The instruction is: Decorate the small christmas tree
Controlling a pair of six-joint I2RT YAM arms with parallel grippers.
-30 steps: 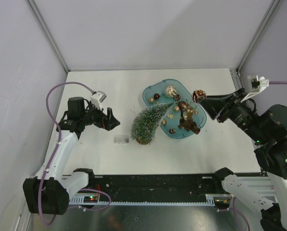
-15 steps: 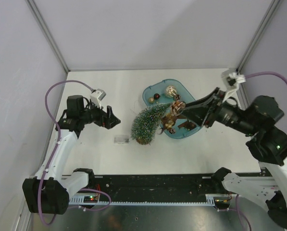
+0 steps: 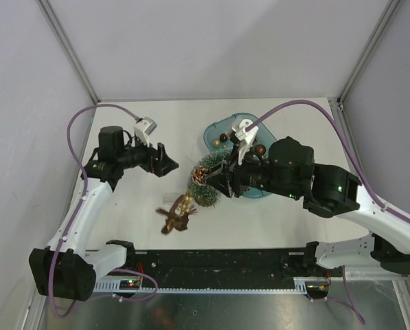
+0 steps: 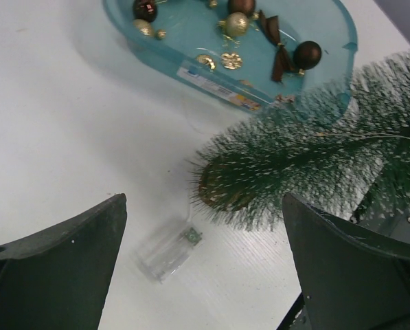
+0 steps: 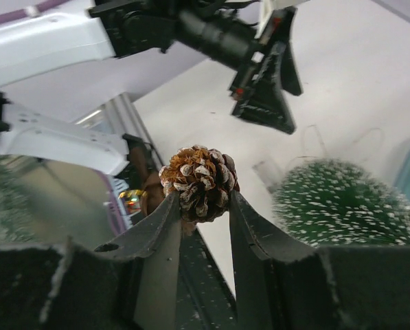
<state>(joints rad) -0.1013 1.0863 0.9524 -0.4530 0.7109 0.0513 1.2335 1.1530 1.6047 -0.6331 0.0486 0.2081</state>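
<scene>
The small christmas tree (image 3: 211, 194) stands upright on its brown base (image 4: 225, 190), between my left gripper and the teal tray (image 3: 215, 132). It also shows in the right wrist view (image 5: 342, 203). My right gripper (image 3: 203, 177) hangs over the tree, shut on a frosted pine cone (image 5: 199, 180). A brown bow with gold pieces (image 3: 176, 214) trails below it, left of the tree. My left gripper (image 3: 165, 162) is open and empty, just left of the tree, over a clear battery box (image 4: 167, 249).
The tray (image 4: 328, 31) holds several gold and brown baubles and a brown bow (image 4: 281, 55). The right arm (image 3: 301, 179) lies across the tray. Walls and metal posts close in the table's back and sides.
My right arm swung left from beside the tray, across it, to over the tree, carrying the pine cone with the bow trailing. My left gripper moved a little toward the tree.
</scene>
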